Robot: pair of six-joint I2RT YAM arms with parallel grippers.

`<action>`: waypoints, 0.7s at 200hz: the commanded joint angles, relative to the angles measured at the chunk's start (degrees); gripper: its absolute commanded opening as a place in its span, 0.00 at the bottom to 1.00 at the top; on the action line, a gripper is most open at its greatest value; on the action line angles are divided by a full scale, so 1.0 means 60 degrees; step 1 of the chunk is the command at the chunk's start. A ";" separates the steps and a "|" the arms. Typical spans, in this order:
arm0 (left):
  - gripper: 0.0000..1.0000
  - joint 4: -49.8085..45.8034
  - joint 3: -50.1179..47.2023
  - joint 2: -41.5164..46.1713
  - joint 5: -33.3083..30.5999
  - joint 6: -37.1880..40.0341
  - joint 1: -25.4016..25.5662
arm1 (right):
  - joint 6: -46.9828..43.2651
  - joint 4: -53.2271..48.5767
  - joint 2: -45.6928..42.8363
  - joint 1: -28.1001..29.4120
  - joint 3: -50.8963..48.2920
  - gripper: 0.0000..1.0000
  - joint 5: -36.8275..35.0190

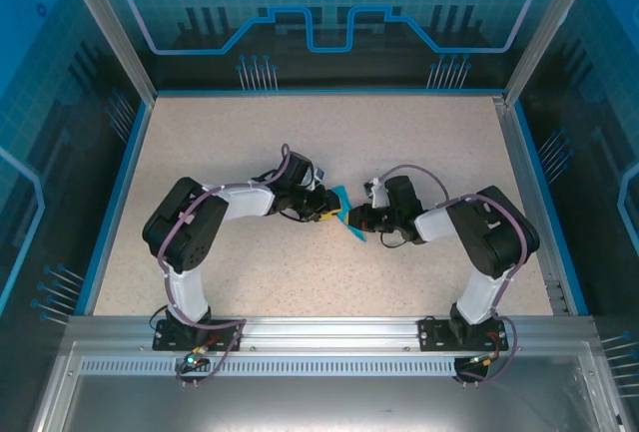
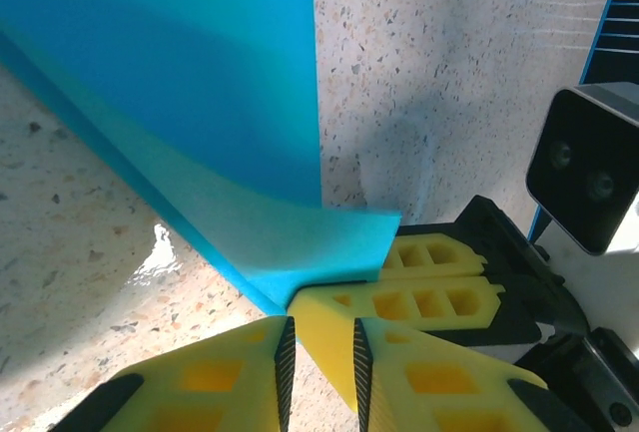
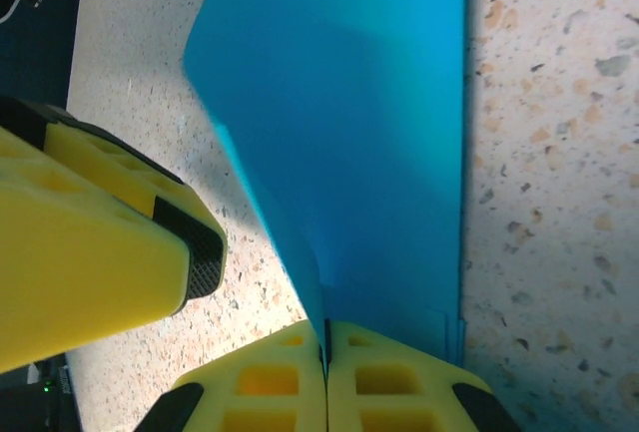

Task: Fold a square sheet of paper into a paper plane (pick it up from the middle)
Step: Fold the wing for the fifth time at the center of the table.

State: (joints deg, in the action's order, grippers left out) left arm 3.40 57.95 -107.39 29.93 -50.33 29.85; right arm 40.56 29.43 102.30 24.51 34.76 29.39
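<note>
One paper plane (image 3: pixel 349 133), seemingly unfinished; two: left pincer (image 2: pixel 321 330), right pincer (image 3: pixel 325 340).

We see the folded sheet of paper (image 2: pixel 200 103) across the upper left, its layered cyan faces standing over the speckled table (image 2: pixel 449 73). Its lower corner runs down toward the left gripper (image 2: pixel 321 357), whose yellow fingers stand slightly apart. Just beyond, the right gripper (image 2: pixel 349 282) pinches the sheet's edge, with its wrist camera (image 2: pixel 589 178) alongside.

Speckled beige table (image 1: pixel 319 143), blue-rimmed
</note>
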 commanded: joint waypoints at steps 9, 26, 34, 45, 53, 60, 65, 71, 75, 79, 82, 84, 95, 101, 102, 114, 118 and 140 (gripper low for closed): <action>0.25 0.0304 0.0154 -0.0205 0.0316 0.0332 0.0078 | 0.0352 -0.0148 0.0402 -0.0189 0.0274 0.05 0.0539; 0.24 0.0328 0.0134 -0.0262 0.0316 0.0338 0.0072 | 0.0411 -0.0143 0.0458 -0.0189 0.0314 0.05 0.0602; 0.24 0.0327 0.0135 -0.0297 0.0315 0.0345 0.0069 | 0.0418 -0.0185 0.0491 -0.0189 0.0338 0.05 0.0611; 0.24 0.0327 0.0162 -0.0349 0.0319 0.0353 0.0068 | 0.0432 -0.0271 0.0527 -0.0187 0.0368 0.06 0.0610; 0.23 0.0342 0.0184 -0.0390 0.0328 0.0350 0.0079 | 0.0433 -0.0352 0.0566 -0.0194 0.0386 0.06 0.0607; 0.23 0.0370 0.0199 -0.0409 0.0334 0.0360 0.0079 | 0.0444 -0.0410 0.0611 -0.0185 0.0402 0.05 0.0606; 0.23 0.0371 0.0202 -0.0436 0.0350 0.0354 0.0072 | 0.0457 -0.0447 0.0638 -0.0203 0.0428 0.06 0.0599; 0.23 0.0367 0.0227 -0.0448 0.0350 0.0360 0.0081 | 0.0482 -0.0473 0.0659 -0.0196 0.0424 0.05 0.0594; 0.23 0.0373 0.0248 -0.0466 0.0345 0.0360 0.0076 | 0.0511 -0.0512 0.0680 -0.0207 0.0431 0.05 0.0571; 0.23 0.0371 0.0259 -0.0483 0.0345 0.0371 0.0066 | 0.0526 -0.0551 0.0710 -0.0213 0.0444 0.05 0.0552; 0.23 0.0360 0.0291 -0.0499 0.0343 0.0378 0.0078 | 0.0545 -0.0587 0.0732 -0.0221 0.0453 0.05 0.0535; 0.23 0.0346 0.0296 -0.0507 0.0351 0.0383 0.0079 | 0.0556 -0.0603 0.0736 -0.0219 0.0455 0.05 0.0536; 0.23 0.0288 0.0380 -0.0556 0.0358 0.0404 0.0079 | 0.0657 -0.0600 0.0812 -0.0260 0.0483 0.04 0.0527; 0.22 0.0286 0.0403 -0.0585 0.0358 0.0410 0.0079 | 0.0723 -0.0576 0.0846 -0.0273 0.0474 0.03 0.0537; 0.22 0.0285 0.0404 -0.0586 0.0358 0.0414 0.0072 | 0.0732 -0.0565 0.0848 -0.0275 0.0475 0.03 0.0537; 0.22 0.0270 0.0430 -0.0587 0.0330 0.0444 0.0071 | 0.0795 -0.0610 0.0867 -0.0277 0.0476 0.03 0.0466; 0.22 0.0258 0.0434 -0.0576 0.0316 0.0458 0.0072 | 0.0821 -0.0615 0.0867 -0.0288 0.0448 0.03 0.0412; 0.22 0.0123 0.0476 -0.0566 0.0219 0.0559 0.0069 | 0.0942 -0.0626 0.0905 -0.0342 0.0418 0.03 0.0387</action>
State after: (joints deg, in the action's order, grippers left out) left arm 5.04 59.16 -109.91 30.50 -49.08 29.87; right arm 44.88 28.97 105.47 23.81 37.26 33.01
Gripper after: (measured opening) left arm 0.219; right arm 0.044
